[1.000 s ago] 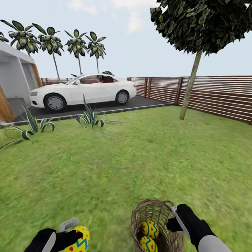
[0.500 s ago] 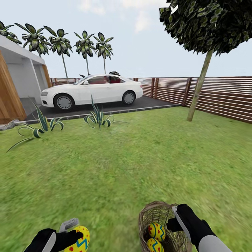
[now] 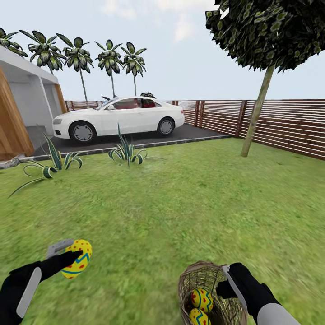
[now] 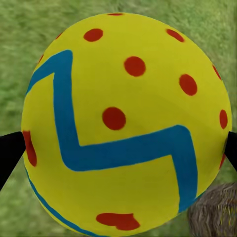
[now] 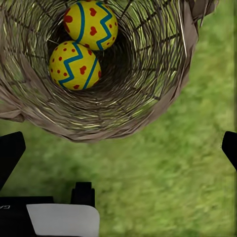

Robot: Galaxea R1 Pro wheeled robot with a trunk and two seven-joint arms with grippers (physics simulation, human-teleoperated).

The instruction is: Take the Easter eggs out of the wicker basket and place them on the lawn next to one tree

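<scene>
1. Left gripper (image 3: 67,255), clamped on one egg (image 3: 77,264), has risen and swung outward in the last half-second.
2. Right gripper (image 5: 118,143) hangs open beside the basket (image 3: 189,280).
3. Two eggs (image 5: 84,42) remain inside; the tree (image 3: 257,113) is far.

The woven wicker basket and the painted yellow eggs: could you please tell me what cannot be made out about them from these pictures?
- Round brown woven wicker basket: in the head view its base is cut off by the picture's edge.
- Lower yellow zigzag egg in the basket: cut off there too.
- Right tool: in the right wrist view only dark fingertips show, so any contact with the basket is unclear.
- Left tool's yellow red-dotted egg: it hides the grass below.
</scene>
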